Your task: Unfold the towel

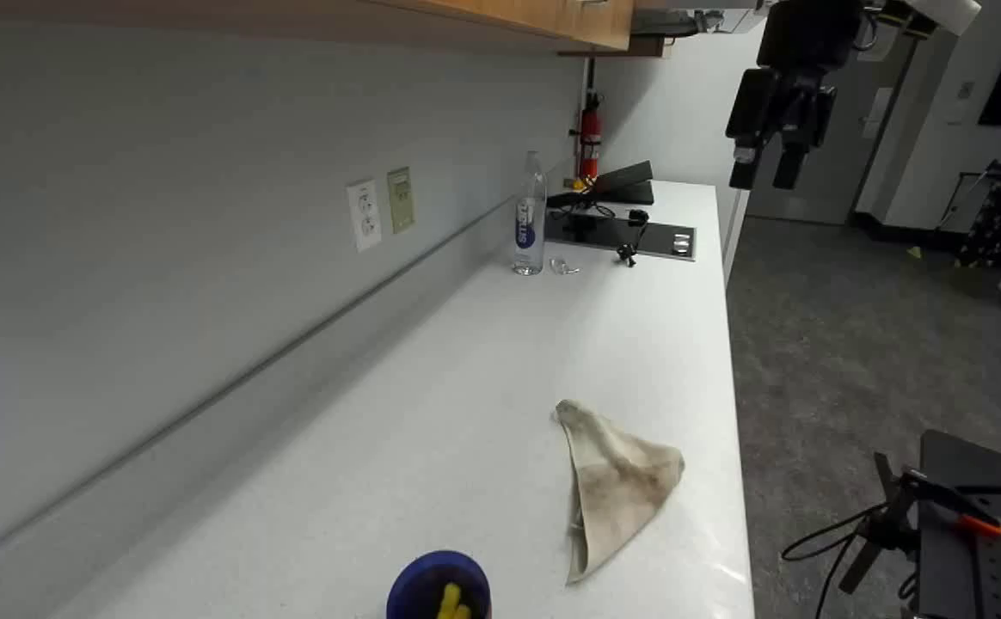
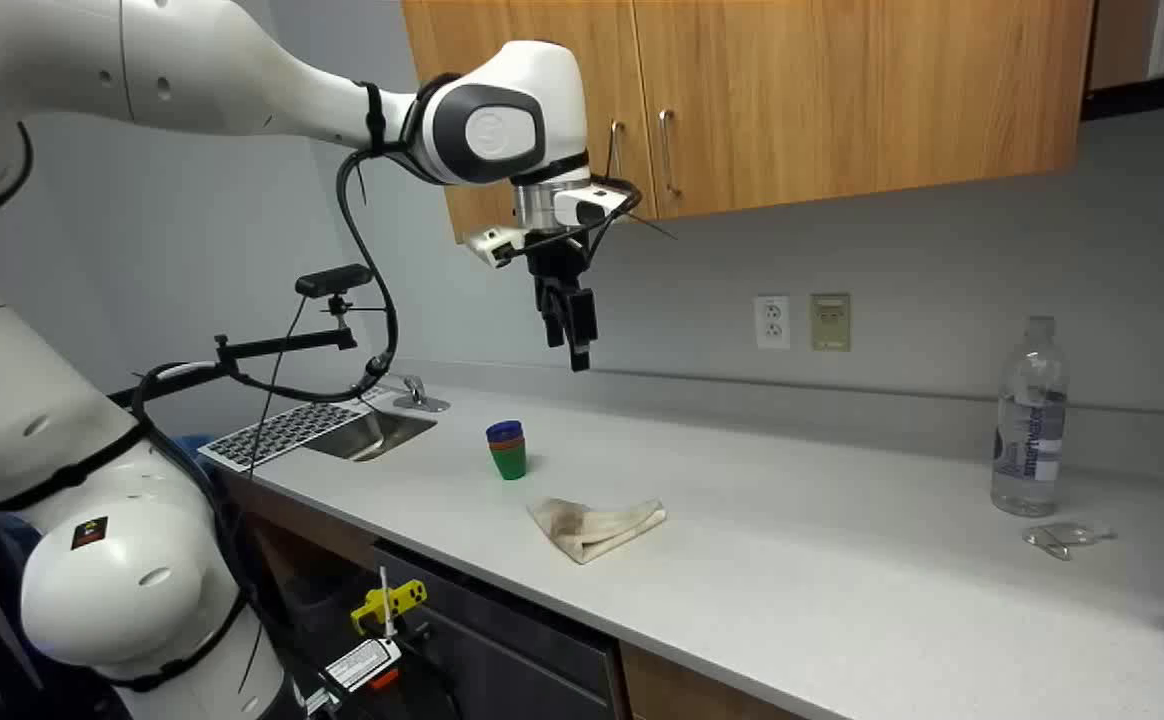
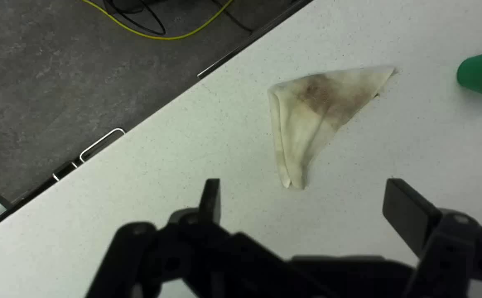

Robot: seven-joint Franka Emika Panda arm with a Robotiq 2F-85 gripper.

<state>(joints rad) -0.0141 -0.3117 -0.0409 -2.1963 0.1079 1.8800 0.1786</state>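
Note:
A cream towel with brown stains lies folded into a rough triangle on the white counter. It shows in both exterior views (image 1: 625, 490) (image 2: 597, 530) and in the wrist view (image 3: 303, 111), where layered folds run along one side to a narrow end. My gripper is open and empty, high above the counter. It shows in both exterior views (image 1: 764, 172) (image 2: 568, 350). In the wrist view the gripper (image 3: 303, 198) has its fingers wide apart. The towel's narrow end appears between and beyond the fingertips there, well below them and not touched. The towel's underside is hidden.
A stack of coloured cups (image 2: 508, 455) stands near the towel, with yellow items inside (image 1: 449, 599). A water bottle (image 2: 1030, 430) and a clear plastic piece (image 2: 1062, 537) stand farther along. A sink (image 2: 372, 437) is at one end. Wooden cabinets (image 2: 842, 90) hang above the counter.

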